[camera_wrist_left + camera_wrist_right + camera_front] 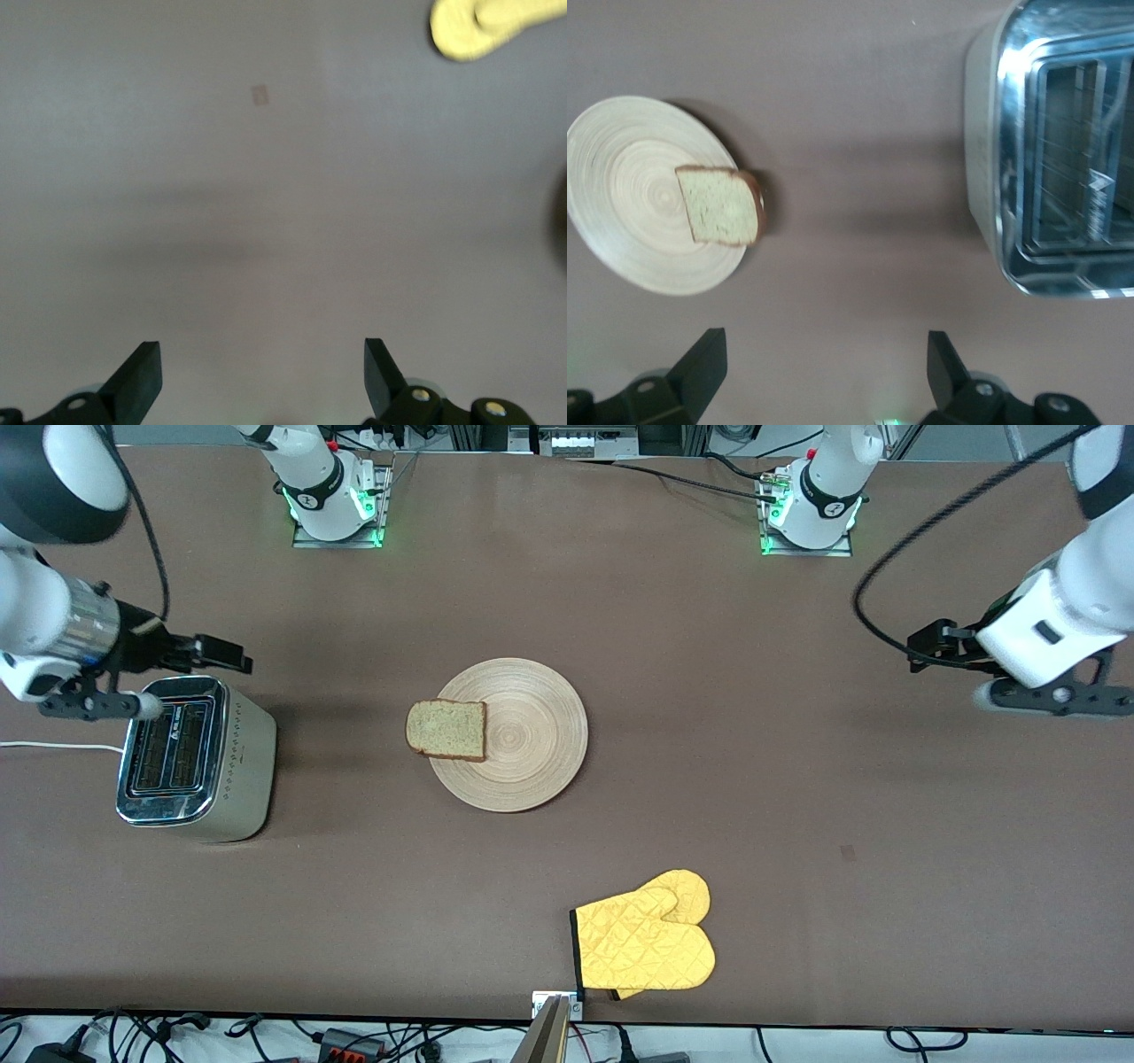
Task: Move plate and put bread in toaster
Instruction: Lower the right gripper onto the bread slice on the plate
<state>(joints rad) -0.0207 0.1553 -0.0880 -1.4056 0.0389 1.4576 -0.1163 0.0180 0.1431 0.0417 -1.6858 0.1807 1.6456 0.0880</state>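
On the plate (523,735), its toaster (190,757)-side edge carries the bread (447,730), handy for the spread right gripper (824,376) over the toaster, while the spread left gripper (261,376) waits well apart.

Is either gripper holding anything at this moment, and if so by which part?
Nothing is held. The left gripper is open over bare table; the right gripper is open beside the toaster.

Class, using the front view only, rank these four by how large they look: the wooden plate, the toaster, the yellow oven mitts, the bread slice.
1. Round tan wooden plate
2. Boxy chrome-topped toaster
3. Pair of yellow quilted oven mitts
4. Squarish brown bread slice
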